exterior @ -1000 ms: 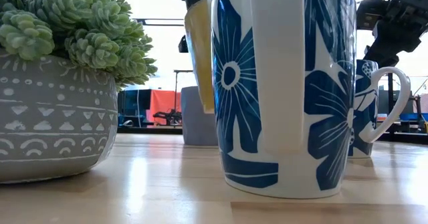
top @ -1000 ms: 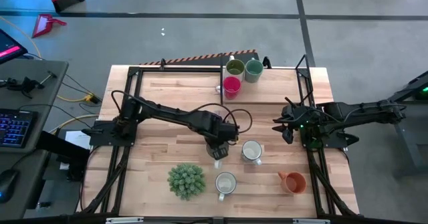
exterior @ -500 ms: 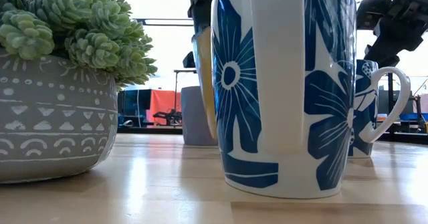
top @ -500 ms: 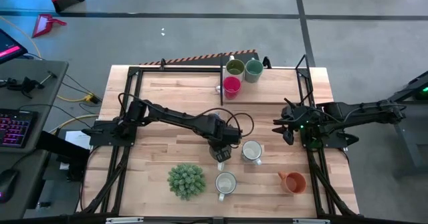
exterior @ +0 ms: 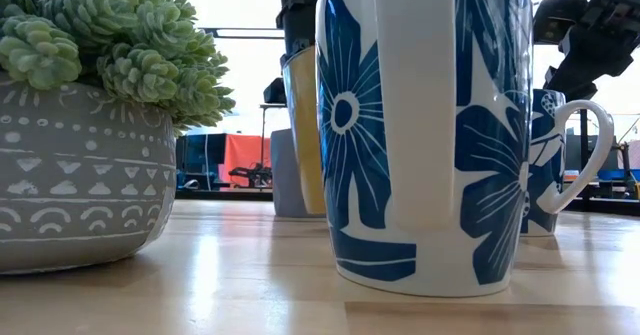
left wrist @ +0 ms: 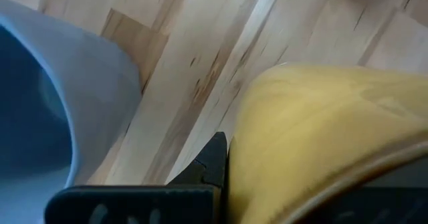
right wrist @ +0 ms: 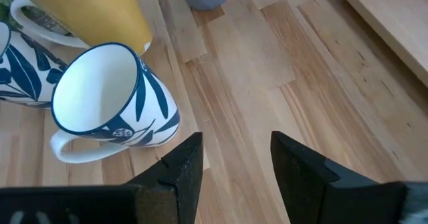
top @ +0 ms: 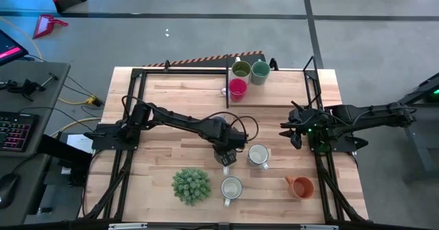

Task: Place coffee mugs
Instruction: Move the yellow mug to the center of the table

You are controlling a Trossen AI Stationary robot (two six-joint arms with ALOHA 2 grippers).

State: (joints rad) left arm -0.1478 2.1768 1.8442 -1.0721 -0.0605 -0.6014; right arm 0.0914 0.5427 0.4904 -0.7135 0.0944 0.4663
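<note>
My left gripper is at mid-table, shut on a yellow mug that stands upright behind a white blue-flowered mug. The yellow mug's base is hidden. A blue-grey mug stands just beside it on the far side. Olive, teal and red mugs stand on the raised far shelf. A second flowered mug stands right of my left gripper; the first and an orange mug are nearer. My right gripper waits open at the table's right side. My left gripper holds the yellow mug from above, pointing down, at its upper wall. One dark finger lies against the outside of the wall; the other finger is hidden by the mug. The mug hangs about upright; whether its base touches the table is hidden.
A spiky green plant in a grey patterned pot stands near the front edge, left of the flowered mug. A black frame borders the shelf. Bare wood lies left of the left gripper; the second flowered mug stands between the two grippers.
My left gripper has moved down, still shut on the yellow mug. The mug, tilted and held higher a second ago, has been lowered and now hangs about upright, close to the table top.
</note>
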